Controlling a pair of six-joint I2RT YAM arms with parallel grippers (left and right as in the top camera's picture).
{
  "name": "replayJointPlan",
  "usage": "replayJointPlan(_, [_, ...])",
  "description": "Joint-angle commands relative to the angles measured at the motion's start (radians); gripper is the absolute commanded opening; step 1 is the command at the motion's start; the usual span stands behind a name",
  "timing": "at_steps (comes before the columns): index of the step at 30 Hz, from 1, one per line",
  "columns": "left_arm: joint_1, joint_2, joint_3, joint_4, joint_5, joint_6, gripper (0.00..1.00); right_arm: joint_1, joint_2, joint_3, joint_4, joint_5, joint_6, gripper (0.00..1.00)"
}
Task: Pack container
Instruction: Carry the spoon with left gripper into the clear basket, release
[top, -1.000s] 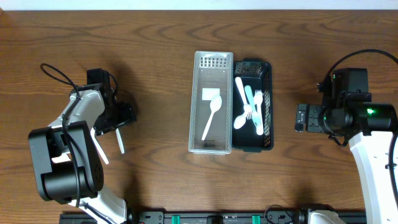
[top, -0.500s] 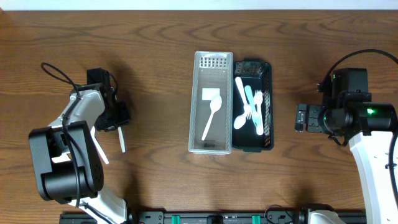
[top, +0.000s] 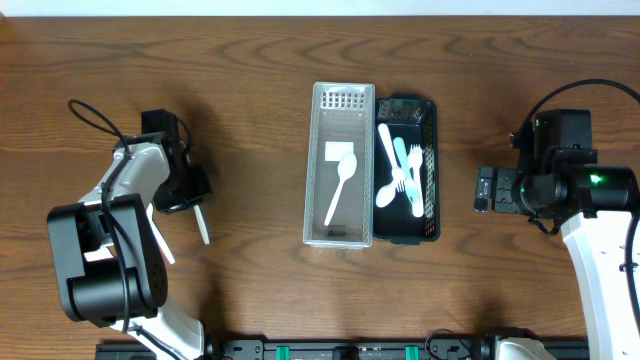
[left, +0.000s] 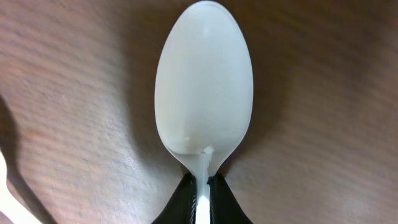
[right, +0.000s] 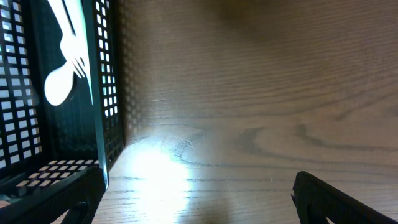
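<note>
My left gripper (top: 190, 192) is shut on the neck of a white plastic spoon (left: 204, 81), whose bowl fills the left wrist view just above the wood. From overhead, the spoon's handle (top: 203, 225) sticks out below the gripper at the table's left. The clear container (top: 312, 170) stands in the middle and holds one white spoon (top: 341, 188). Beside it on the right, a black mesh basket (top: 434, 170) holds several white and pale blue utensils (top: 398, 170). My right gripper (top: 483, 190) is open and empty, to the right of the basket (right: 106, 93).
Another white utensil (top: 163, 245) lies on the wood beside the left arm, and its edge (left: 6, 199) shows at the bottom left of the left wrist view. A black rail runs along the table's front edge (top: 340, 350).
My left gripper has closed on the spoon's neck. The handle has swung slightly, its end now pointing more to the right. The right arm has not moved.
</note>
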Motion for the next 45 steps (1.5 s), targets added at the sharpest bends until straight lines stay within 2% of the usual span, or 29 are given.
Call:
replayJointPlan(1, [-0.053,-0.068,0.06,-0.04,-0.005,0.01,0.06,-0.008,-0.004,0.0,0.002,-0.004,0.016,0.99])
replayJointPlan(7, [-0.245,-0.262,0.169,-0.13,-0.006,0.009,0.06,-0.008,-0.004,0.0,0.001,-0.004,0.016,0.99])
replayJointPlan(10, [-0.37,-0.337,0.203,-0.133,-0.006,0.006,0.06,-0.008,-0.004,0.0,0.001,-0.004,0.016,0.99])
replayJointPlan(14, [-0.545,-0.377,0.219,-0.11,-0.007,-0.053,0.06,-0.008,-0.004,0.0,0.001,-0.005,0.016,0.99])
replayJointPlan(21, [-0.739,-0.276,0.219,-0.01,-0.007,-0.1,0.06,-0.008,-0.004,0.0,0.0,-0.005,0.016,0.99])
replayJointPlan(27, [-0.788,-0.109,0.219,0.044,-0.006,-0.116,0.06,-0.008,-0.004,0.0,0.0,-0.005,0.016,0.99])
replayJointPlan(32, [-0.797,-0.036,0.219,0.072,-0.007,-0.103,0.06,-0.008,-0.004,0.0,0.0,-0.005,0.016,0.99])
replayJointPlan(33, [-0.797,-0.036,0.22,0.075,-0.007,-0.095,0.14,-0.008,-0.004,0.0,-0.001,-0.005,0.016,0.99])
replayJointPlan(34, [-0.797,-0.039,0.22,0.077,-0.007,-0.086,0.39,-0.008,-0.004,0.0,-0.001,-0.004,0.016,0.99])
replayJointPlan(35, [-0.796,-0.047,0.223,0.078,-0.008,-0.074,0.53,-0.008,-0.004,0.0,0.0,-0.004,0.016,0.99])
replayJointPlan(36, [-0.796,-0.056,0.227,0.077,-0.008,-0.059,0.56,-0.008,-0.004,0.0,0.0,-0.005,0.016,0.99])
replayJointPlan(39, [-0.791,-0.113,0.251,0.05,-0.039,-0.039,0.58,-0.008,-0.004,0.0,-0.001,-0.005,0.015,0.99])
replayJointPlan(42, [-0.767,-0.205,0.283,-0.012,-0.15,-0.04,0.69,-0.008,-0.004,0.0,0.0,-0.004,0.012,0.99])
replayJointPlan(45, [-0.677,-0.343,0.303,-0.106,-0.247,-0.061,0.76,-0.008,-0.004,0.0,0.0,-0.004,0.012,0.99])
